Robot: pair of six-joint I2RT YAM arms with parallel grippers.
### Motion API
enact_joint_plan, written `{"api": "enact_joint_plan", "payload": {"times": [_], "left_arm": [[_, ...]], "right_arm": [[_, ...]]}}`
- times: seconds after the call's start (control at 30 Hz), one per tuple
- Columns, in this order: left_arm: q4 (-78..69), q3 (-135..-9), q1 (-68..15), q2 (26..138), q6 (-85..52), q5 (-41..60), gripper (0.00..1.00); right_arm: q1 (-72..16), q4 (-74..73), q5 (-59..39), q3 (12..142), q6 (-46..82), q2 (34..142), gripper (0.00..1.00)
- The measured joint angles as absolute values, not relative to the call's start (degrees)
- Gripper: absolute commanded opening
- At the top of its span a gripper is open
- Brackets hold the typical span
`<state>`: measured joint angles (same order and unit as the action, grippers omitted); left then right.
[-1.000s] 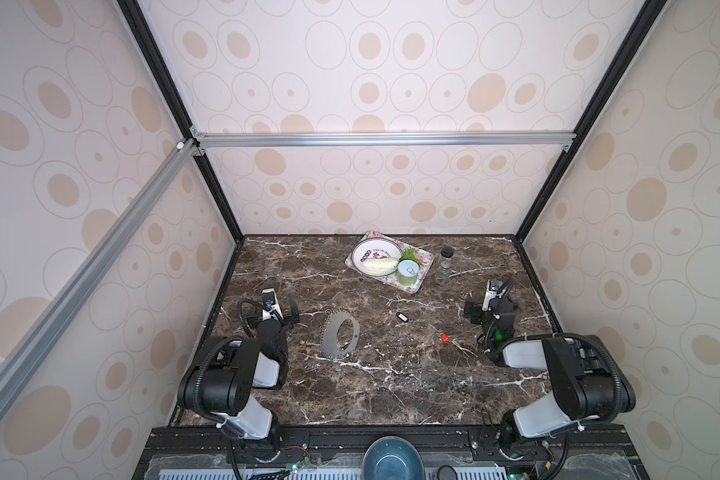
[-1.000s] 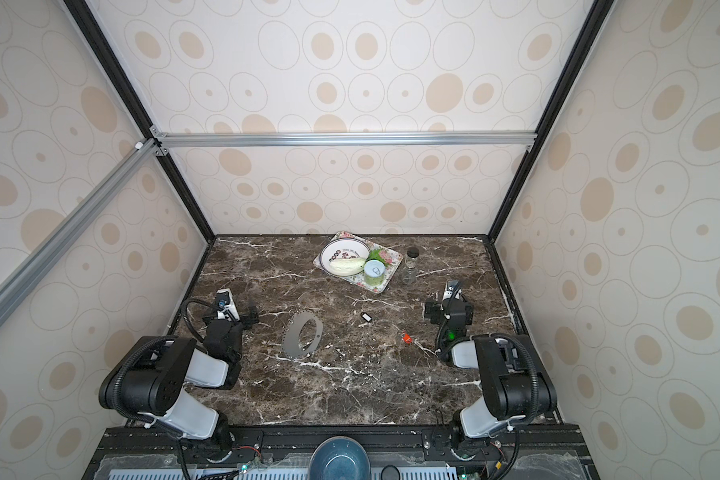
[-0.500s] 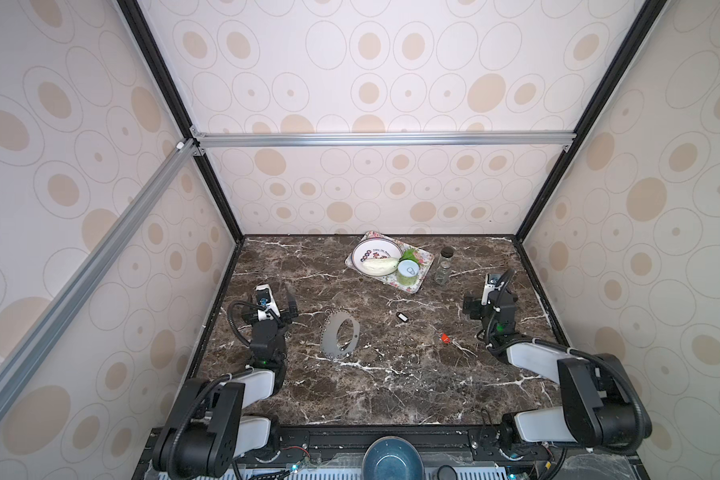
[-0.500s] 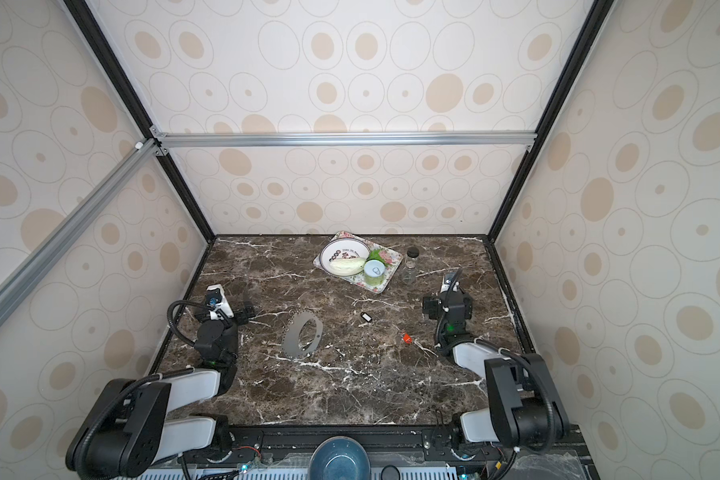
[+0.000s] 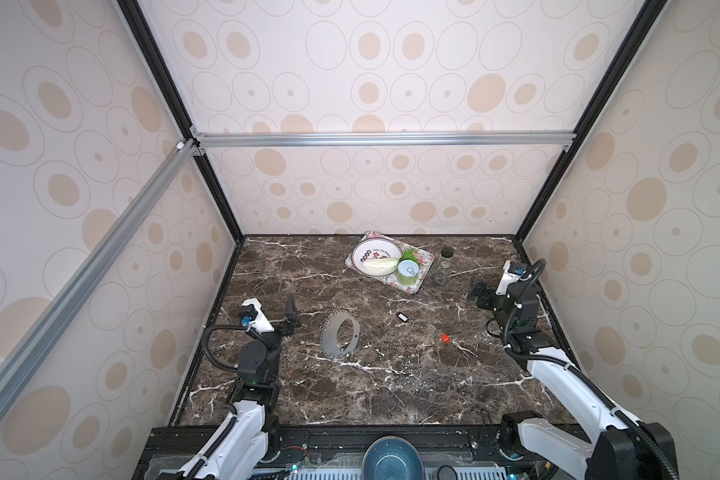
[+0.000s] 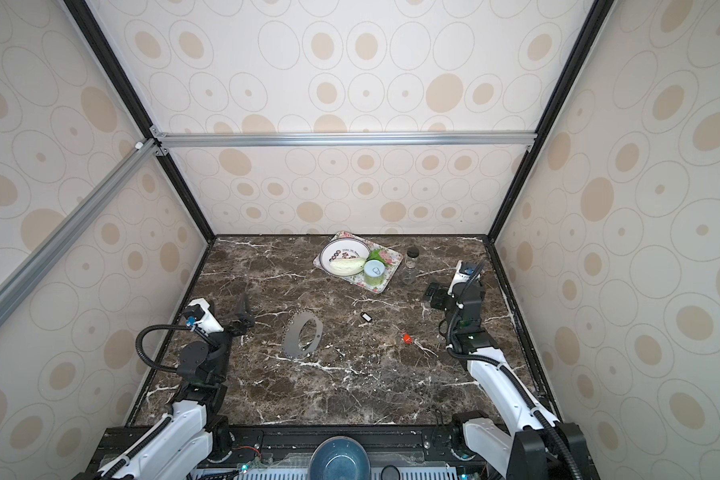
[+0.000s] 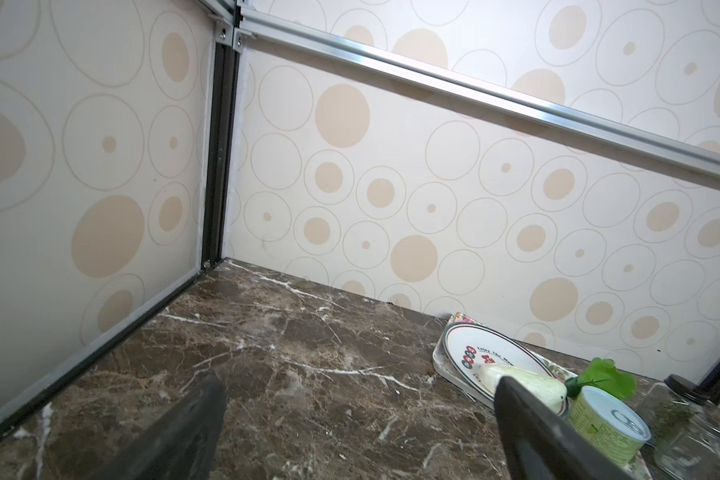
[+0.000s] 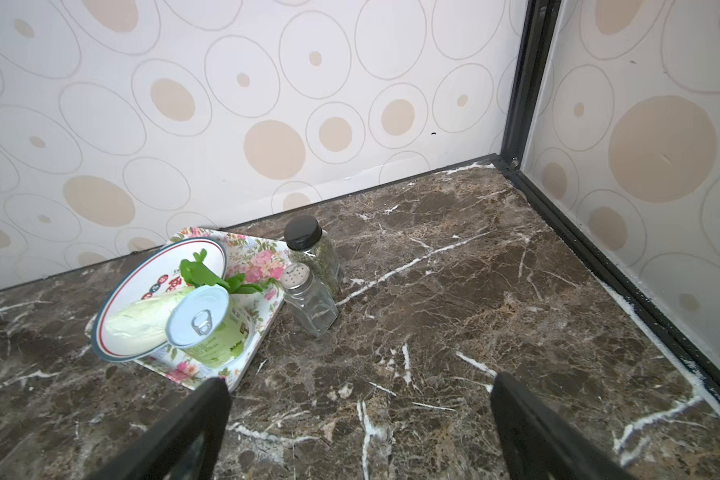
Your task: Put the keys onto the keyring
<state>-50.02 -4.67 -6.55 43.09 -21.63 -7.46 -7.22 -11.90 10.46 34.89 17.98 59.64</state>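
In both top views the keyring (image 5: 339, 338) (image 6: 304, 334) lies flat on the marble table (image 5: 350, 395). The black-tag key (image 5: 400, 317) is at its 2 o'clock and the red-tag key (image 5: 444, 338) at its 3 o'clock, all apart. The left claw (image 5: 291, 316) sits at the ring's 9 o'clock and the right claw (image 5: 479, 295) at the red key's 1 o'clock. Both are spread wide and hold nothing. I think the right claw should come down slowly and pinch a key by its fat tag. The left wrist view shows the plate (image 7: 466, 345) and can (image 7: 603, 424). The right wrist view shows the salt shaker (image 8: 308, 299) up close. Neither shows keys or ring.
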Motion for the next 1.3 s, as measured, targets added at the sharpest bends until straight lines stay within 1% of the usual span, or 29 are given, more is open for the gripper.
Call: {"api": "enact_joint_plan", "payload": {"times": [0.1, 0.23, 0.4, 0.43, 0.53, 0.63, 0.67, 0.7, 0.77, 0.8, 0.83, 0.93, 1.0, 1.1, 1.2, 1.3], "left_arm": [[-48.31, -4.34, -6.55, 40.49, -23.88, -9.37, 1.0], [-48.36, -3.05, -6.55, 38.76, -24.93, -9.37, 1.0], [-46.98, -2.94, -6.55, 41.21, -25.91, -10.26, 0.99], [-46.48, -2.94, -6.55, 42.28, -26.09, -10.59, 0.97], [-44.93, -2.94, -6.55, 45.71, -26.79, -11.16, 0.86], [-43.97, -2.94, -6.55, 47.86, -27.24, -11.62, 0.8], [-43.99, -2.94, -6.55, 48.12, -27.24, -11.66, 0.8], [-44.18, -2.94, -6.55, 48.34, -27.24, -11.7, 0.79], [-45.12, -2.94, -6.55, 49.17, -27.24, -11.64, 0.77], [-45.74, -2.94, -6.55, 49.93, -27.24, -11.55, 0.76], [-46.26, -2.96, -6.55, 50.98, -27.22, -11.33, 0.75], [-45.54, -3.75, -6.55, 53.87, -27.33, -10.72, 0.74], [-43.64, -5.54, -6.55, 55.53, -27.83, -10.33, 0.74], [-41.12, -9.21, -6.55, 58.08, -29.82, -8.86, 0.74], [-40.82, -12.14, -6.55, 61.63, -31.2, -5.61, 0.71], [-39.55, -16.32, -6.7, 67.75, -31.4, -1.3, 0.7]], "right_arm": [[-7.22, -9.54, 10.59, 35.11, 20.38, 59.11, 1.0], [-7.22, -6.48, 12.34, 34.3, 21.76, 56.95, 1.0], [-7.16, -3.7, 19.29, 31.46, 26.33, 50.24, 0.99], [-7.09, -4.08, 19.79, 30.61, 26.89, 49.17, 0.99], [-7.07, -5.48, 18.57, 28.45, 27.59, 48.21, 1.0], [-7.07, -5.91, 12.67, 28.14, 27.49, 49.21, 1.0], [-7.16, -6.74, 9.82, 28.14, 27.27, 49.84, 0.97], [-7.44, -8.1, 7.11, 28.14, 26.81, 50.85, 0.95], [-10.0, -10.83, 4.14, 28.16, 25.93, 53.47, 0.93], [-12.71, -11.68, 4.03, 28.29, 24.95, 55.09, 0.92], [-16.36, -12.19, 4.49, 28.71, 23.77, 57.06, 0.9], [-27.59, -13.8, 5.37, 31.81, 19.77, 65.12, 0.84], [-31.97, -15.0, 4.6, 34.89, 18.04, 71.2, 0.81], [-36.21, -16.64, 4.29, 38.79, 16.69, 78.46, 0.79], [-39.81, -17.82, 4.23, 41.32, 15.18, 83.66, 0.73], [-41.91, -18.94, 3.81, 42.22, 14.44, 86.91, 0.65]]}}
